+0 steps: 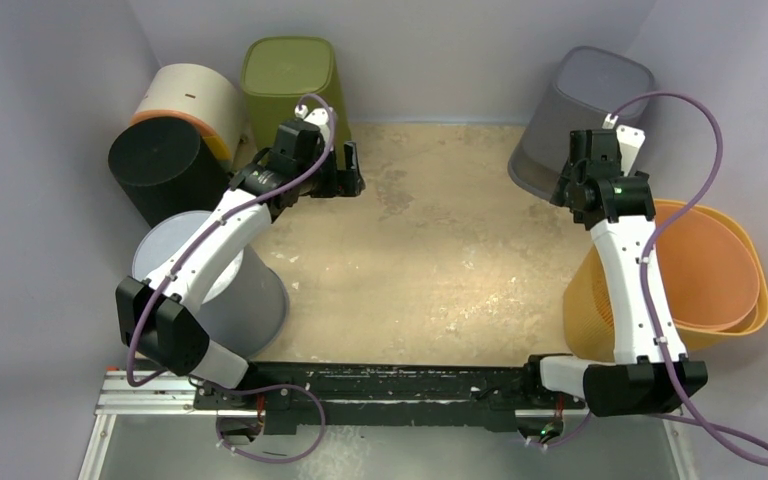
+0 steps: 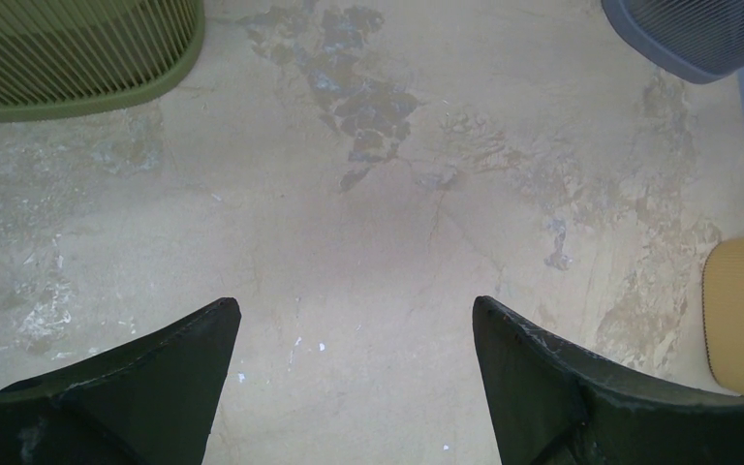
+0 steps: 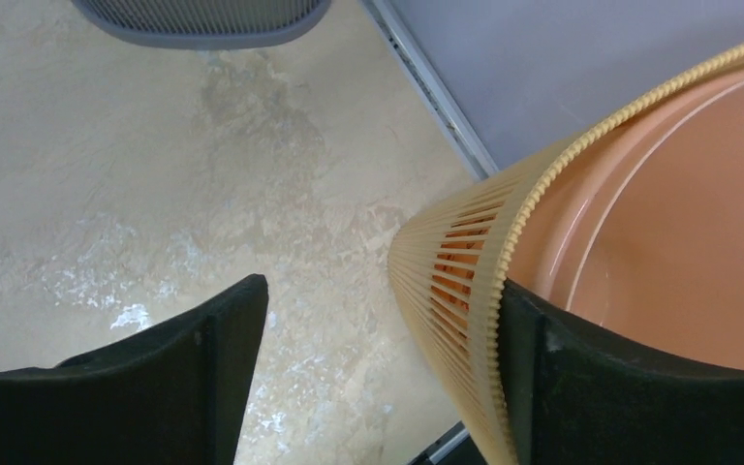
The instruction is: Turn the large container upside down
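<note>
The large container (image 1: 705, 270) is a yellow slatted basket with an orange inside. It stands at the right edge with its mouth up, leaning a little. In the right wrist view its rim and slatted wall (image 3: 446, 271) run down between my fingers. My right gripper (image 1: 582, 175) (image 3: 380, 291) is open and holds nothing. Its right finger (image 3: 639, 387) lies at the rim on the orange inner side; I cannot tell if it touches. My left gripper (image 1: 340, 180) (image 2: 354, 302) is open and empty above the bare floor, beside the green basket (image 1: 295, 85).
A grey mesh basket (image 1: 580, 115) (image 3: 203, 19) stands at the back right, just beyond my right gripper. The green basket (image 2: 68, 48), a beige container (image 1: 190, 100), a black one (image 1: 155, 170) and a grey bucket (image 1: 210, 280) line the left side. Walls close three sides.
</note>
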{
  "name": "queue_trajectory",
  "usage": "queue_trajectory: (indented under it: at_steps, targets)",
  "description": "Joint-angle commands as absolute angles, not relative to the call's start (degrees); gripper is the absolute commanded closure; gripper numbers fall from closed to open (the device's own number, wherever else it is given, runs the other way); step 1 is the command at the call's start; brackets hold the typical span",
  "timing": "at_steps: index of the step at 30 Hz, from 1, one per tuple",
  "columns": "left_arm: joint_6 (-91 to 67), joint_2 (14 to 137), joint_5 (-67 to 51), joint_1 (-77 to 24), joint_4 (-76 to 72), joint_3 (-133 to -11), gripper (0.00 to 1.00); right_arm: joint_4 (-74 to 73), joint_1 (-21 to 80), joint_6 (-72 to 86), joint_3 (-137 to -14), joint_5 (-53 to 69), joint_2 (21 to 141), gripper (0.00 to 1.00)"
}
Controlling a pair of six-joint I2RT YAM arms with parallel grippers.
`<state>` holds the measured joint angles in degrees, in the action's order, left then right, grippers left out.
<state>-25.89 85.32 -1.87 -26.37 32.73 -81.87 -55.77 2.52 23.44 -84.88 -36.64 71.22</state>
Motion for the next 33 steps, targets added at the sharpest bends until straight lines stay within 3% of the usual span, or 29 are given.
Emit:
queue_trajectory:
  at_steps: [1,6,12,20,33]
  targets:
    - [-24.61,83.08,-0.04,-26.37,32.61,-82.61,0.13,-50.42,2.55,21.48,-86.15,-34.36,70.91,0.28]
    - [-24.28,82.89,0.66,-26.31,32.92,-82.66,0.13,-49.88,2.55,21.65,-86.71,-33.18,71.42,0.76]
    - [-23.42,82.97,1.29,-26.32,33.16,-82.71,0.13,-49.34,2.55,21.67,-87.62,-32.02,72.11,0.99]
    - [-21.87,83.47,1.97,-26.28,33.79,-83.14,0.12,-39.68,2.56,18.0,-89.94,-26.15,72.33,1.0]
    - [-21.09,84.29,2.96,-26.3,34.55,-84.35,0.11,-35.85,9.58,21.72,-108.12,-15.07,89.21,1.0]
